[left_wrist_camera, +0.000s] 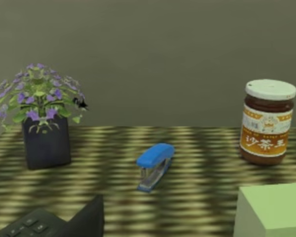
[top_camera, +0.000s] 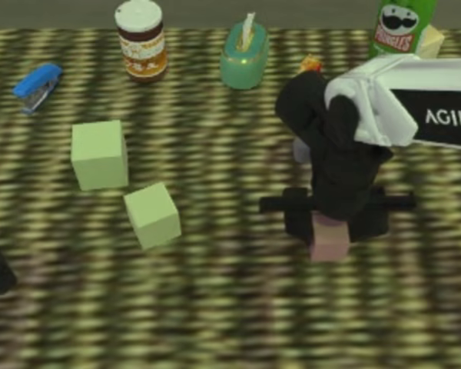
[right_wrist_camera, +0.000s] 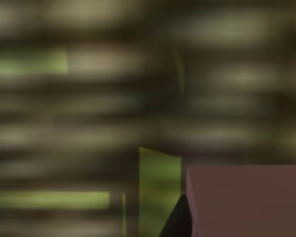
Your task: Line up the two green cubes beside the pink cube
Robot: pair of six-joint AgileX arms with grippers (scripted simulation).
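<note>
My right gripper (top_camera: 329, 231) clamps the pink cube (top_camera: 329, 241) right of centre on the mottled olive-brown tabletop (top_camera: 215, 307); two green cubes (top_camera: 99, 154) (top_camera: 152, 215) sit left. Grey wall (left_wrist_camera: 153, 54) behind. Left gripper: cannot tell.

Larger green cube (top_camera: 99, 154) left of smaller green cube (top_camera: 152, 215), slightly behind it; pink cube (top_camera: 329, 238) well right of smaller green cube, under right gripper (top_camera: 334, 219).

Right tool (top_camera: 328, 231) lowered mid-table; left arm parked
</note>
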